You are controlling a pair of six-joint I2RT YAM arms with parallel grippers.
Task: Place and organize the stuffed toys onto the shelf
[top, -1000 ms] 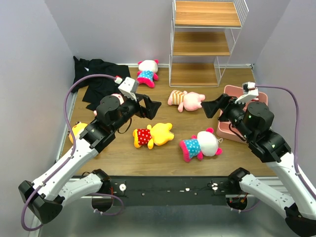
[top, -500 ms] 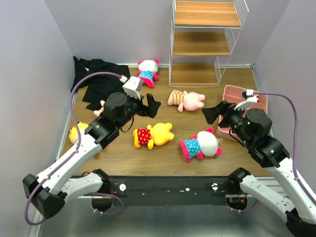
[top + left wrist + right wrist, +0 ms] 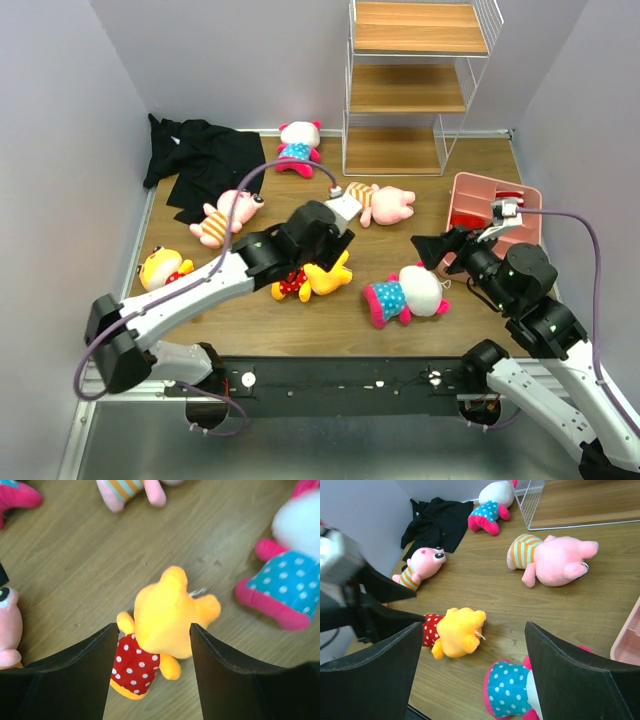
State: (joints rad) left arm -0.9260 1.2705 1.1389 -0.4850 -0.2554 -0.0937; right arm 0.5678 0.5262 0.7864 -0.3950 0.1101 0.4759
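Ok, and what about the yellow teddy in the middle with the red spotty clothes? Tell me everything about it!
The yellow toy is soft, fuzzy plush with round ears, stubby arms and a red outfit with white dots. It lies flat on the wooden table, with no face showing. The left gripper hangs over it, open, one finger on either side, not squeezing it yet.
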